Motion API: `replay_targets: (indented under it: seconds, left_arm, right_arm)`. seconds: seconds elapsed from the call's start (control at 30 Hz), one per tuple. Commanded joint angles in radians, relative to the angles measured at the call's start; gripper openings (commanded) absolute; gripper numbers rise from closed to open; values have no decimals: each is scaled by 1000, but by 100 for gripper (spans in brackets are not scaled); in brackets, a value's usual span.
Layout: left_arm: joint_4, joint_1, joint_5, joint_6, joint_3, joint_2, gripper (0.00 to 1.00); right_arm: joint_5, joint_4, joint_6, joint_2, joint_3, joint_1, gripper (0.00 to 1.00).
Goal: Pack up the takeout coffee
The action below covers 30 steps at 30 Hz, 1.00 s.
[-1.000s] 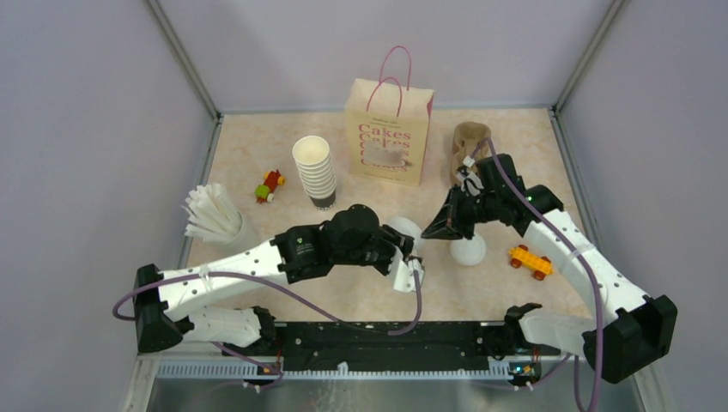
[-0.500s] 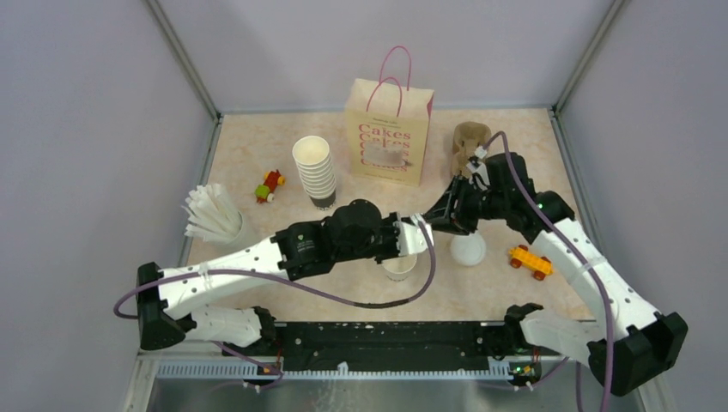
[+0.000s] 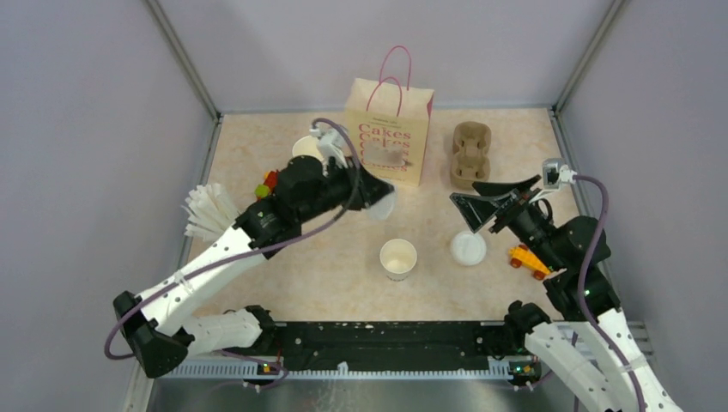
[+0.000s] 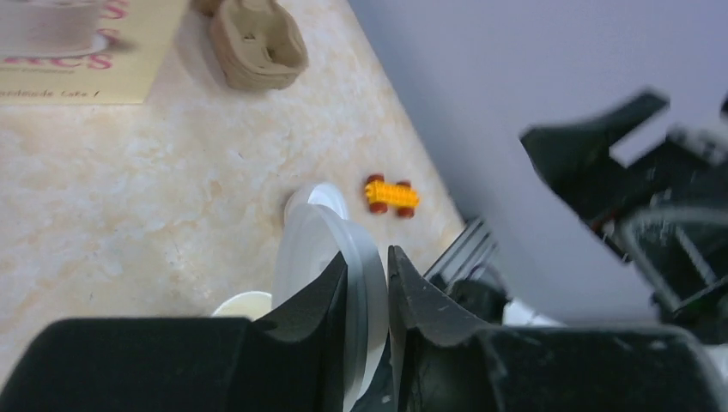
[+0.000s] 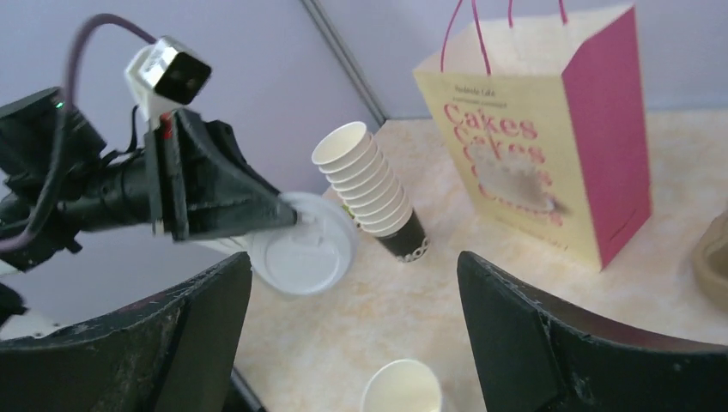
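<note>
Near the bag (image 3: 388, 129), my left gripper (image 3: 379, 195) pinches a lid (image 3: 385, 207) (right gripper (image 3: 464, 191) gapes empty); I must level it over the cup (image 3: 398, 257).

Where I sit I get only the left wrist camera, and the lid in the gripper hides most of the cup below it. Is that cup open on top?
Observer: Yes. The top camera shows the cup upright on the table with no cover. The lid is up in the left gripper.
Operator: Is the right gripper carrying anything?
Observer: No. The right gripper is open and empty, in the air to the right of the cup.
Operator: What's behind my arm?
Observer: A stack of cups, standing left of the paper bag.
</note>
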Motion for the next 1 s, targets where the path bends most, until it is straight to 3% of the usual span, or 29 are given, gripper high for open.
replay_targets:
  seconds: [0.0, 0.2, 0.4, 0.6, 0.83, 0.97]
  left_arm:
    - [262, 203, 272, -516, -109, -43, 24]
    - [317, 221, 341, -597, -79, -4, 24]
    - [371, 220, 376, -682, -86, 11, 27]
    - [352, 220, 395, -648, -84, 24, 27]
    - [352, 219, 395, -640, -107, 18, 28]
    - [337, 219, 389, -634, -112, 12, 28]
  right_arm:
    - [-7, 193, -262, 0, -25, 9, 88]
    - [-132, 218, -365, 89, 4, 46, 91]
    - [-13, 139, -542, 189, 88, 250, 92]
    - [148, 91, -555, 306, 170, 424, 95]
    - [257, -82, -471, 434, 316, 441, 95]
    - [247, -122, -429, 465, 350, 441, 96]
